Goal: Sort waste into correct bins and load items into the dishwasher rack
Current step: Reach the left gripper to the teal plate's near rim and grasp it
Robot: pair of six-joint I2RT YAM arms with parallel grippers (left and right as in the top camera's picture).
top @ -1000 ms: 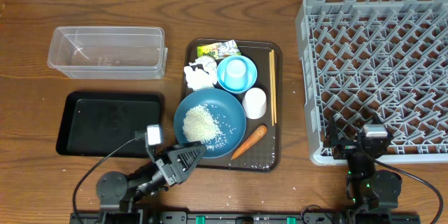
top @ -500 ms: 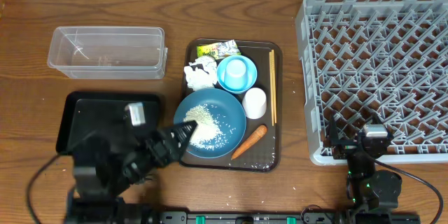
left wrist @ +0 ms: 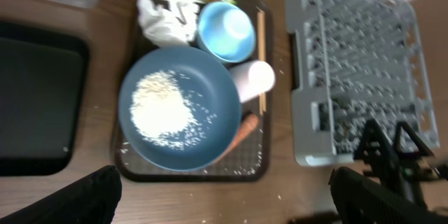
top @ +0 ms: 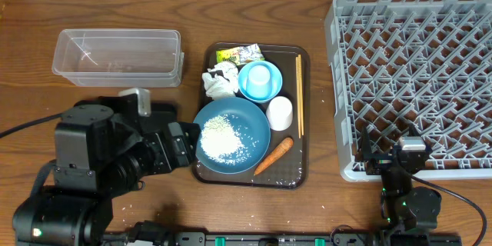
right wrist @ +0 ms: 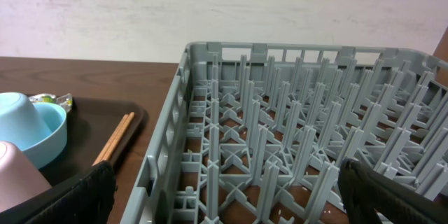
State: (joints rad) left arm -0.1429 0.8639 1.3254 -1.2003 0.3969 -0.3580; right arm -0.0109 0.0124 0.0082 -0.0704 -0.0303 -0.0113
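Left gripper hovers over the worktop by the black tray, jaws wide apart, empty. Right gripper, jaws apart too, sits at the rack's near corner. Rice lies in the dark blue bowl, carrot alongside. Beyond them are the white cup, tissue and wrapper, with the clear tub far left.

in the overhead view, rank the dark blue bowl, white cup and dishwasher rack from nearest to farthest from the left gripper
1. dark blue bowl: right beside the left gripper, which sits at its left rim.
2. white cup: just past the bowl's right rim.
3. dishwasher rack: far right side, well beyond the cup.
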